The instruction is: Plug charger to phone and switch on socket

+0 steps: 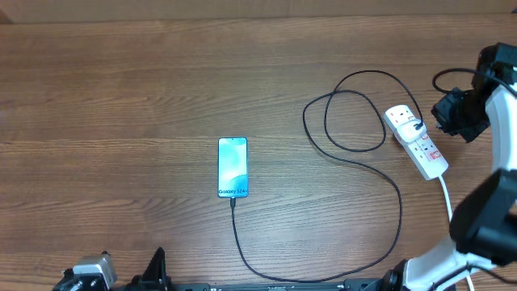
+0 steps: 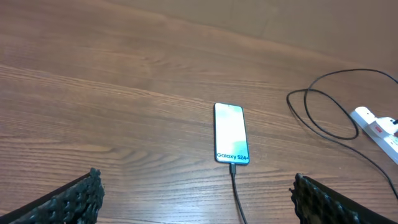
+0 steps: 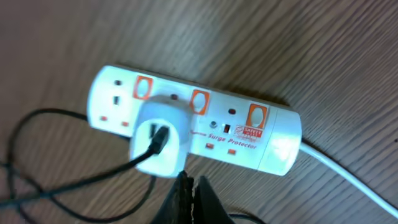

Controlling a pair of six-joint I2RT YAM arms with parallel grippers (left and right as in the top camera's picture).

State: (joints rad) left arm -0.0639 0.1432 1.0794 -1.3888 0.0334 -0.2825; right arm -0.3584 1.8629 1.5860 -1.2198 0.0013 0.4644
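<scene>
Across the wooden table [image 1: 121, 97] we see the charger [image 1: 400, 212] loop from the socket [image 1: 428, 155], far right, to the phone [image 1: 232, 167] at centre, tip touching its near end. Left claw [image 2: 196, 183] gapes wide; right claw [image 3: 189, 186], pinched together, hangs by the socket.

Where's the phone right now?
In the overhead view the phone lies near the centre, left of the looped charger cable and power strip, the cable's tip at its near end.

Blk ribbed fingers [image 2: 74, 199], blk & wht arm links [image 1: 485, 217], blk cable [image 1: 454, 71]
</scene>
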